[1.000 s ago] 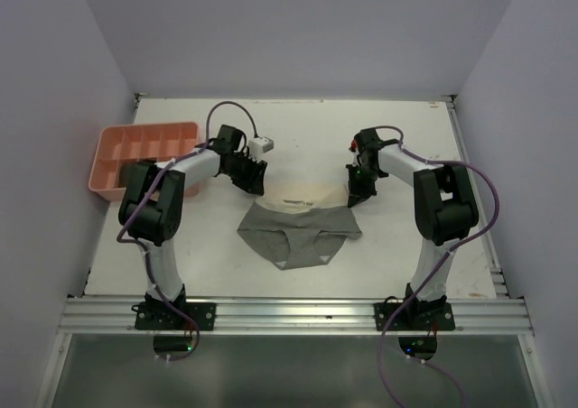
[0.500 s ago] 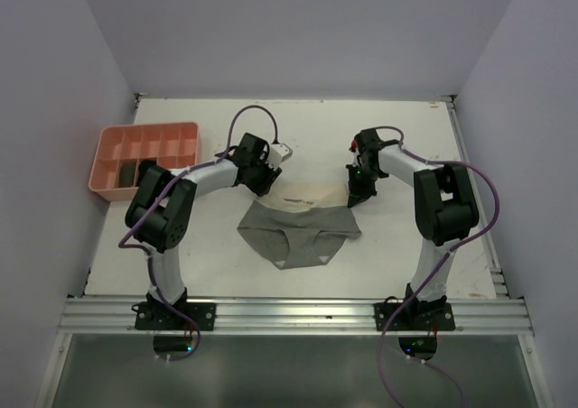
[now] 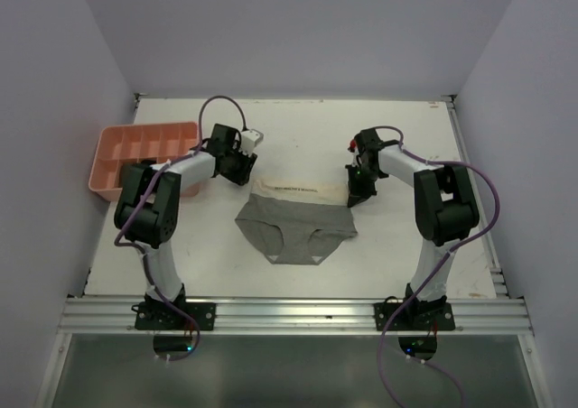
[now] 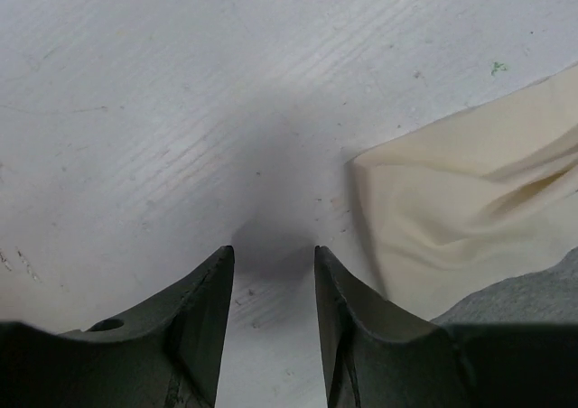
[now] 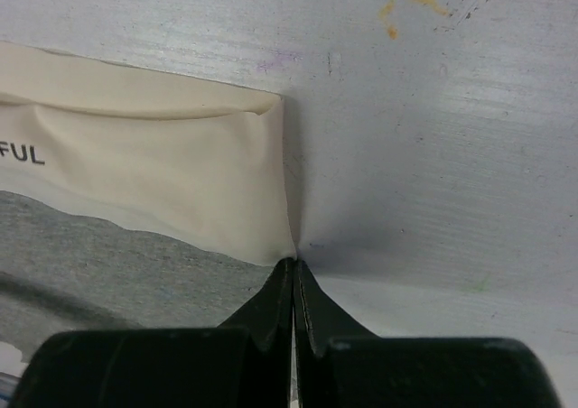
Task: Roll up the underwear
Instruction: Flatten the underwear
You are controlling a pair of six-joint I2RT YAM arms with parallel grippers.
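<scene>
Grey underwear with a cream waistband lies spread flat at the table's middle, waistband toward the back. My right gripper is shut on the waistband's right corner; in the right wrist view the cream band puckers into the pinched tips of the gripper. My left gripper stands open just left of the waistband's left corner. In the left wrist view only bare table shows between the fingers of this gripper, and the cream corner lies to its right, untouched.
A pink compartment tray sits at the back left, partly behind my left arm. White walls close in the table on three sides. A metal rail runs along the near edge by the arm bases.
My left gripper swung right toward the waistband, then drew back left and away. The cream waistband now lies stretched out flatter and plainer. The right arm stayed put.
</scene>
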